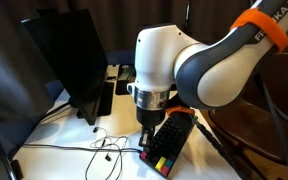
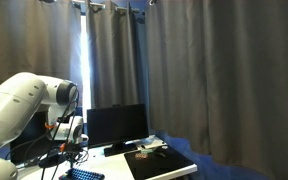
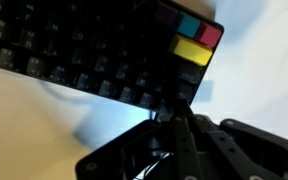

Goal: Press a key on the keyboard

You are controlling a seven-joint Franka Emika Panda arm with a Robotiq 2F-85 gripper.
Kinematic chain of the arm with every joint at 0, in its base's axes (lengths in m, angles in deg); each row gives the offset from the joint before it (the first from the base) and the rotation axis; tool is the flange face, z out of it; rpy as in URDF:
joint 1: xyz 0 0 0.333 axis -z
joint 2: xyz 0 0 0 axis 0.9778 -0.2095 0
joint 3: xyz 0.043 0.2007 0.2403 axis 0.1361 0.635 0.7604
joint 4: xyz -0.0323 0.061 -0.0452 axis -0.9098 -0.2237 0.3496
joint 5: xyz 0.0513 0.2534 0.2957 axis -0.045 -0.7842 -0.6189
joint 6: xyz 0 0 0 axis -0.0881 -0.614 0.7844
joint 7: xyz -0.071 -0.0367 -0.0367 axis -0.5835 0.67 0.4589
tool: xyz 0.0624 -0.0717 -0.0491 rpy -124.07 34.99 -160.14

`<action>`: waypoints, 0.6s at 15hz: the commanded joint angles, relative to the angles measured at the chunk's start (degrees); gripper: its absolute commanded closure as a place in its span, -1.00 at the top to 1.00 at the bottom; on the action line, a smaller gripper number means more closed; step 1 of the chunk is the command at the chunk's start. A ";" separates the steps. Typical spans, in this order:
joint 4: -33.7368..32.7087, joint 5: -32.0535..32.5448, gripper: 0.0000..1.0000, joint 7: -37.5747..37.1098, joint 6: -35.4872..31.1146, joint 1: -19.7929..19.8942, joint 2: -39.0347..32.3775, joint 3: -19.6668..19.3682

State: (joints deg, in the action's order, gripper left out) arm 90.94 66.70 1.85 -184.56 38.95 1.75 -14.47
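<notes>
Filling the wrist view, the keyboard (image 3: 84,55) shows individual dark keys, elsewhere indistinct.

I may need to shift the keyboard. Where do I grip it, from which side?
Likely the keyboard across its short width, from above: it lies flat and thin on the table, so only its long edges offer purchase.

We see an office-like workstation: a dark monitor (image 1: 69,60) and a keyboard (image 1: 174,140) on a white bench (image 1: 72,165), loose cables (image 1: 102,146), and grey curtains (image 2: 204,70) behind.
</notes>
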 commanded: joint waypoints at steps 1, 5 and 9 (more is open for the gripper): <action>-1.62 -0.25 -1.00 -0.67 -0.90 -1.91 -1.02 -1.57; -1.79 0.04 -1.00 -0.83 -0.87 -2.67 -1.06 -2.49; -2.09 0.06 -1.00 -0.78 -0.82 -3.18 -1.21 -3.02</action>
State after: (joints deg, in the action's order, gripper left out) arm 90.35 66.72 1.85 -184.65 37.24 1.66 -16.31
